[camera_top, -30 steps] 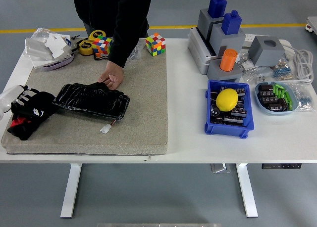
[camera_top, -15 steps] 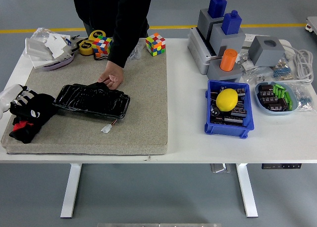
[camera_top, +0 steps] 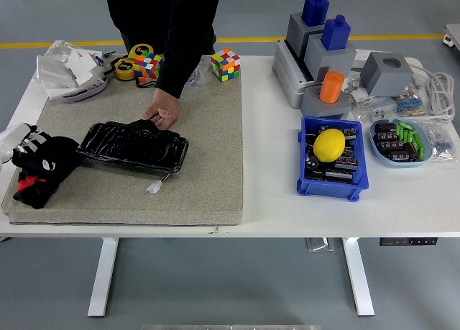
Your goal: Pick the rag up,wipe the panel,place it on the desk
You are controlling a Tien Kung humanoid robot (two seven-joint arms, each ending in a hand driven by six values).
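A black rag (camera_top: 50, 165) with a red patch lies on the grey mat (camera_top: 208, 165) near its left edge. Just right of it lies the glossy black panel (camera_top: 133, 144), with a small white connector (camera_top: 153, 188) on a wire at its front. My left hand (camera_top: 25, 144) is at the picture's left edge, fingers closing on the rag's left end. A person at the far side presses one hand (camera_top: 162, 116) on the panel's far edge. My right hand is out of view.
Two puzzle cubes (camera_top: 225, 63) and tape rolls (camera_top: 133, 60) sit at the mat's far edge. A blue bin (camera_top: 332, 157) with a yellow lemon, grey blocks (camera_top: 323, 49), a tray of parts (camera_top: 401, 141) and cables stand on the right.
My left hand has barely moved, still at the left end of the rag. The rag stays on the mat. The person's hand and the panel have not moved.
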